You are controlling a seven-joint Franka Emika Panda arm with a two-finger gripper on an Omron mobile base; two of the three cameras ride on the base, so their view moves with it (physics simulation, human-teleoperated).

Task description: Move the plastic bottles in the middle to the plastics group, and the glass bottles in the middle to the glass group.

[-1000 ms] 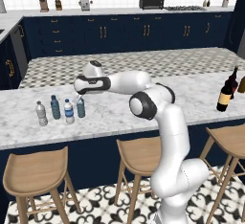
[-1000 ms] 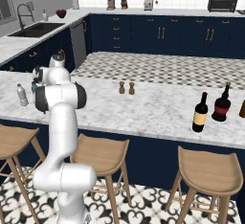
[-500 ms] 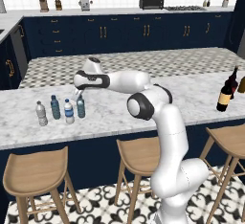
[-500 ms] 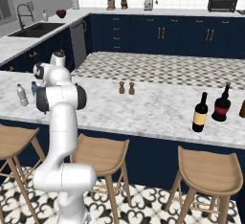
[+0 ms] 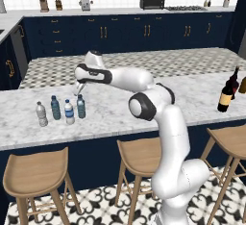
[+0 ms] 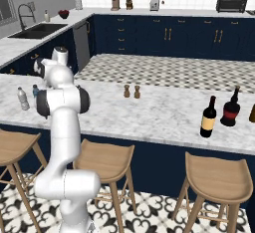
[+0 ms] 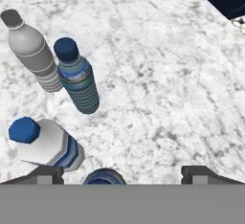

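Your gripper (image 5: 77, 90) hangs above the right end of the row of four small bottles on the marble bench (image 5: 115, 108), just over the teal-tinted bottle (image 5: 81, 106). In the hand view the two finger tips (image 7: 45, 174) stand wide apart with nothing between them but that bottle's blue cap (image 7: 104, 176), seen end-on at 6 o'clock. So the gripper is parted and empty, and the bottle's long axis runs upright, straight along the line of the hand.

The row, in the left base view, reads from 9 o'clock: the greyish clear bottle (image 5: 42, 114), a teal bottle with blue cap (image 5: 55, 108), the clear bottle with white label (image 5: 69, 112), then the teal-tinted one beneath the hand. All stand upright and close together, none visibly touching. My judgement is that both plastic bottles now stand with the plastics group.

The wine bottle with the yellow-tan label (image 6: 208, 117) stands well apart, toward 3 o'clock along the bench from the gripper, just beside the dark bottle with the red label (image 6: 230, 107). The two brown shakers (image 6: 131, 91) stand between the arm and those bottles.

Whether the tan-label bottle already counts as within the glass group, I judge likely but cannot confirm. Any move there is a long sweep toward 3 o'clock, and the hand must first lift clear of the caps.
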